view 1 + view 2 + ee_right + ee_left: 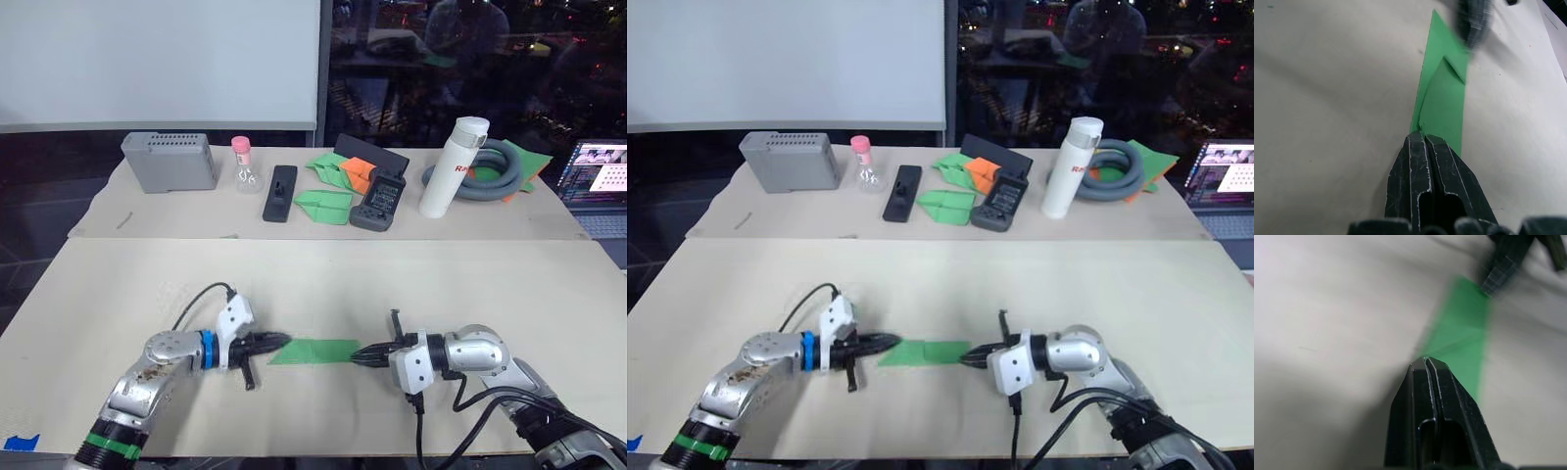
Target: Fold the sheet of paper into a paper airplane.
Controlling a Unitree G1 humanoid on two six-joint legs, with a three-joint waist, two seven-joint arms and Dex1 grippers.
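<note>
**Folded strip held at one end: tearing and slip risks**

Near edge of the surface (pixel 118 284): the sheet of paper (pixel 315 351) lies folded narrow, between left gripper (pixel 277 342) and right gripper (pixel 364 355), the right's jaws closed on an end, the left's shut on nothing. Dragging by the left gripper could tear it; early release could skew creases. Beyond: smaller green darts (pixel 323 203).

The pale bench (pixel 118 284) has a folded green paper (pixel 315 351) lying flat near its front edge. Along the far side sit a grey box (pixel 168 162), a little bottle with a pink cap (pixel 244 166), a black remote (pixel 280 192), small green paper darts (pixel 324 203), a white flask (pixel 455 166) and a coiled grey hose (pixel 495 171).
</note>
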